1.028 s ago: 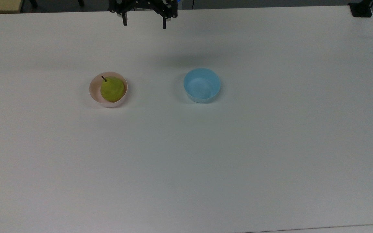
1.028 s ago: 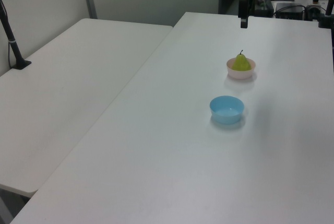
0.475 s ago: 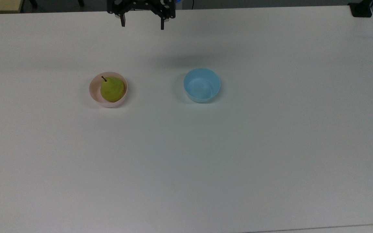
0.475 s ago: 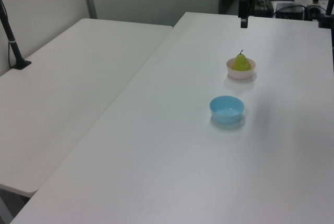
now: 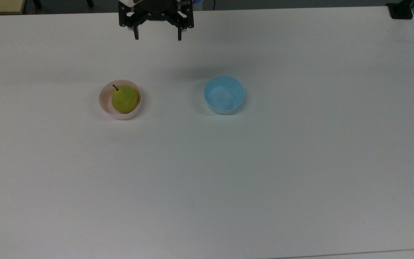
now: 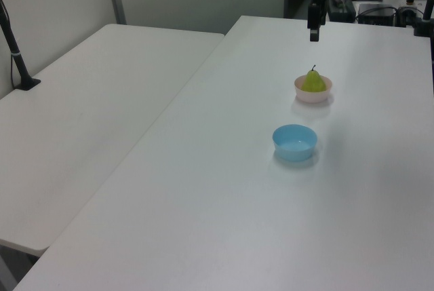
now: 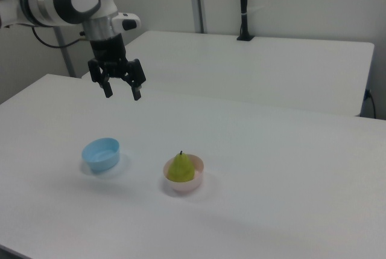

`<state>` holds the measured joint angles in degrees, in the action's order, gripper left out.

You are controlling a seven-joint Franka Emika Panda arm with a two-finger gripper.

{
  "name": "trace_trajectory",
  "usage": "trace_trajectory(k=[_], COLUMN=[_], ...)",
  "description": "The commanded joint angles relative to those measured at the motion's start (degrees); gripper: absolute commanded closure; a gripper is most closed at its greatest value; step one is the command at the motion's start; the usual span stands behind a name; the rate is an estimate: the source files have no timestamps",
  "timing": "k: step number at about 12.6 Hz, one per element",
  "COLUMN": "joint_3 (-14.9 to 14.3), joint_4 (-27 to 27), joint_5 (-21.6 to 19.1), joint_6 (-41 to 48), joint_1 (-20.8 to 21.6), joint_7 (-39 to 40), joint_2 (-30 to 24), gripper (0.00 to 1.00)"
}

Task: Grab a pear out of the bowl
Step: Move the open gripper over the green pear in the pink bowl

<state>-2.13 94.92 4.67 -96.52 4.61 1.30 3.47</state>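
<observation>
A yellow-green pear (image 5: 124,99) (image 6: 312,81) (image 7: 180,168) with a dark stem sits upright in the pale pink bowl (image 5: 105,101) (image 6: 312,94) (image 7: 186,185) on the white table. My gripper (image 5: 157,36) (image 6: 312,35) (image 7: 122,93) hangs open and holds nothing, high above the table, at the top view's upper edge. It is well beyond the pink bowl and a little to its right in the top view. In the right view it hovers above and behind the blue bowl.
A light blue bowl (image 5: 224,94) (image 6: 294,142) (image 7: 101,154) stands to the right of the pink one in the top view. A second white table (image 6: 81,101) adjoins on the left view's left. A black post base (image 5: 400,10) sits at the far right corner.
The gripper has come down and slightly toward the bowls in the top view, with more of its black body in sight. Pear and bowls have not moved.
</observation>
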Motion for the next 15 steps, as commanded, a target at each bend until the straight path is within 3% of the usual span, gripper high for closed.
trace_trajectory(k=[1, 4, 12, 15], joint_3=[-0.51, -0.51, -0.51, -0.51], joint_4=[0.61, 3.94, 9.04, 9.4], joint_5=[-0.63, -0.45, 2.7, 4.55], joint_6=[-2.27, -4.27, -14.46, -18.43], joint_1=[-1.26, -4.34, -10.23, -10.94], joint_7=[3.79, 9.23, 12.32, 12.32], joint_2=[1.63, 2.33, 8.12, 12.08], gripper=[0.0, 0.0, 0.0, 0.06])
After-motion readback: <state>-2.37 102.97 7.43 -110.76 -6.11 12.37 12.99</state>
